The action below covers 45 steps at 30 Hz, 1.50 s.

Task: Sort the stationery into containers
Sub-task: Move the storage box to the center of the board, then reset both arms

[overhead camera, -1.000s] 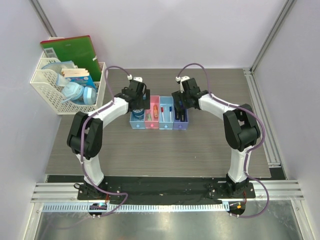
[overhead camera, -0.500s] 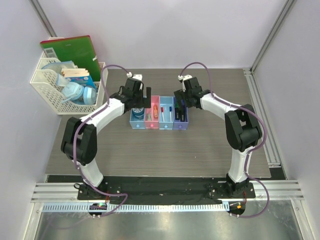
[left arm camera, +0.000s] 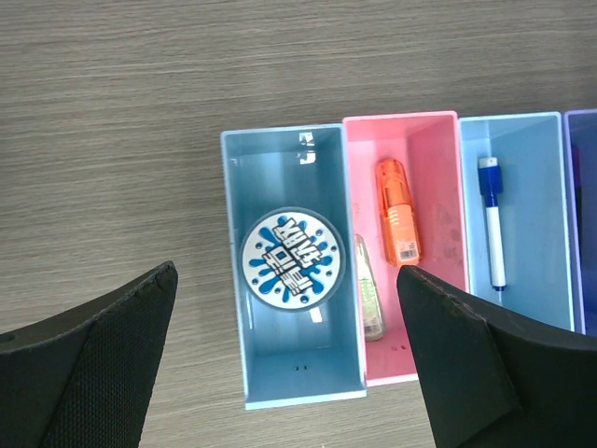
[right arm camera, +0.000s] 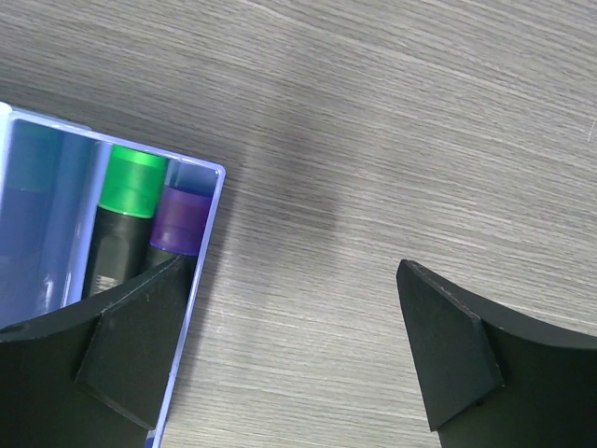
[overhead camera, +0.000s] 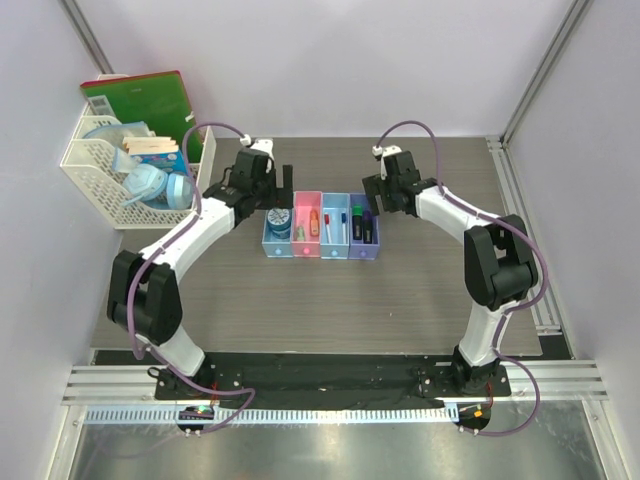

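On the table (overhead camera: 440, 290), a row of four joined bins (overhead camera: 320, 252) is flanked by two outstretched arms. The left gripper (left arm camera: 284, 273) is held above the blue bin (left arm camera: 233, 280), its fingers spread wide and empty. The right gripper (right arm camera: 289, 264) is likewise spread, over bare wood just beside the purple bin (right arm camera: 216, 201).

A small round jar stands upright in the blue bin; it is printed with a blue splash and lettering too stylised to be read. An orange highlighter (left arm camera: 396, 210), its label unreadable, and a pale pen (left arm camera: 368, 294) are seen in the pink bin (left arm camera: 438, 308). A blue-capped marker (left arm camera: 492, 224) is seen in the light blue bin (left arm camera: 532, 233). A green highlighter (right arm camera: 131, 187) and a purple highlighter (right arm camera: 182, 219) are seen in the purple bin.
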Motion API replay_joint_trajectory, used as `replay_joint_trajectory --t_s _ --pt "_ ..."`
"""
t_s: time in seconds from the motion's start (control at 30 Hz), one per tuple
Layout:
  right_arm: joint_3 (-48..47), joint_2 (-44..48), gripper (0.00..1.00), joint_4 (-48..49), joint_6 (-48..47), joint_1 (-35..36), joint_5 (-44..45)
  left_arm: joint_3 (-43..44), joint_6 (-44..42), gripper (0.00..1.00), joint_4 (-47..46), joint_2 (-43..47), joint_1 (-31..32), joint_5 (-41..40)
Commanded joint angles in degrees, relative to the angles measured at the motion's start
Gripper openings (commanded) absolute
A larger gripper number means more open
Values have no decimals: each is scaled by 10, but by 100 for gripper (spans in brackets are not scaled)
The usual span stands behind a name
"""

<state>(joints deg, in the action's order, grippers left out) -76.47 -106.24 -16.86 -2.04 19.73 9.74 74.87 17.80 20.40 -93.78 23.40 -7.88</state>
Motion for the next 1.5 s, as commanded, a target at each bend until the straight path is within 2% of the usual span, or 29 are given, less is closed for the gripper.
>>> replay_joint_trajectory --t_s 0.0,0.27,0.43,0.6,0.77,0.9,0.93,1.03,1.23,1.47 --pt "4 36 95 4 -13 -11 10 23 -7 100 7 32 -12 7" --pt "-5 36 95 -3 -14 -21 5 18 -9 100 14 54 -21 8" --pt "-36 87 96 -25 -5 -20 -25 26 -28 100 14 82 -24 5" --pt "-84 136 100 -89 -12 -21 -79 45 -58 100 39 104 -24 17" --pt "-87 190 100 -179 -26 -21 -139 36 -109 100 100 124 -32 75" --pt "-13 281 100 -191 -50 -23 -112 -2 -121 100 103 169 -80 163" --pt "1 300 100 -190 -54 -28 -108 -9 -124 100 104 178 -109 176" --pt "46 374 100 -190 -67 -65 -118 -46 -146 100 96 224 -174 237" --pt "114 467 100 -162 -49 -155 -171 -125 -171 100 68 285 -269 280" --pt "178 499 100 -111 -21 -160 -141 -198 -169 100 24 325 -288 312"
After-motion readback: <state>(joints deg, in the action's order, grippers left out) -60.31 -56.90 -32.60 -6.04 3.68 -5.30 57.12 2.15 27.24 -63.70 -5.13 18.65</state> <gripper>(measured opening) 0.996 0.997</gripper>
